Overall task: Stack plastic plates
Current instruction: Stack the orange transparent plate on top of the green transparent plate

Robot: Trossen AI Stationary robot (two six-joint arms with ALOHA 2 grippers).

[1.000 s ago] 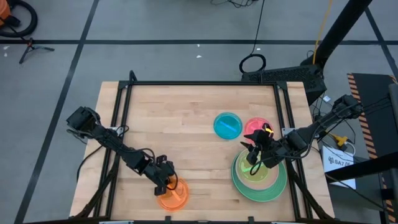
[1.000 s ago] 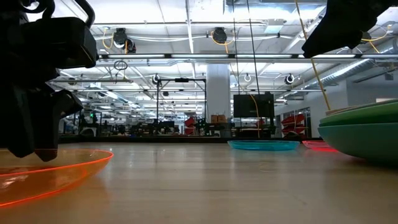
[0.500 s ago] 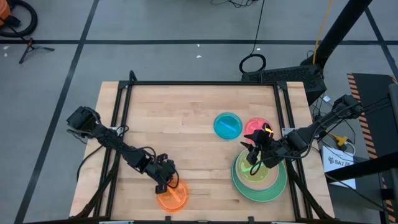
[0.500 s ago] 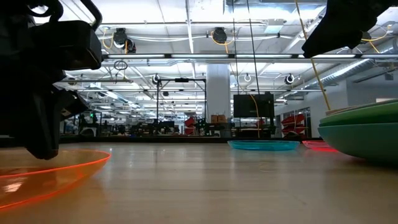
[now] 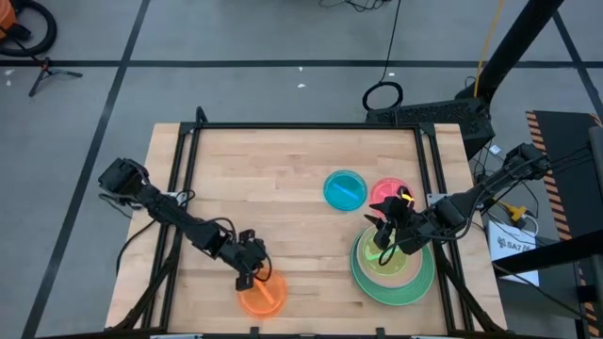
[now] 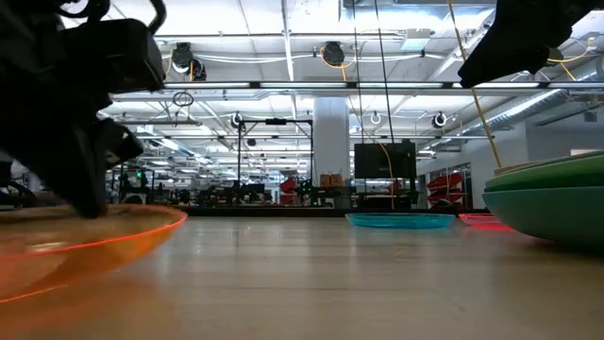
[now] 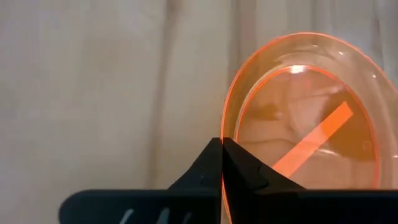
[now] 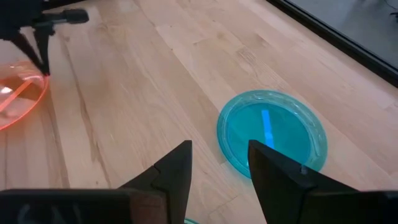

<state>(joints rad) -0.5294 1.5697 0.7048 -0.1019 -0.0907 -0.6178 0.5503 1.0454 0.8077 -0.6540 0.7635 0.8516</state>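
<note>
Left gripper (image 7: 222, 163) clamped on rim of orange plate (image 5: 260, 295) at table's (image 5: 283, 188) near edge, plate tilted, far rim raised. Right gripper (image 8: 219, 165) w/ jaws apart, holding nothing, above stack (image 5: 393, 268) of green, pink & yellow-green plates; blue plate (image 5: 345, 189) & red plate (image 5: 388, 191) lie beside it.

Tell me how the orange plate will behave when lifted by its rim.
The orange plate looks thin and translucent, so probably light. The left hand pinches only its rim, so it may tilt or sag away from the grip. Its glossy plastic surface could slip between the closed fingers.
</note>
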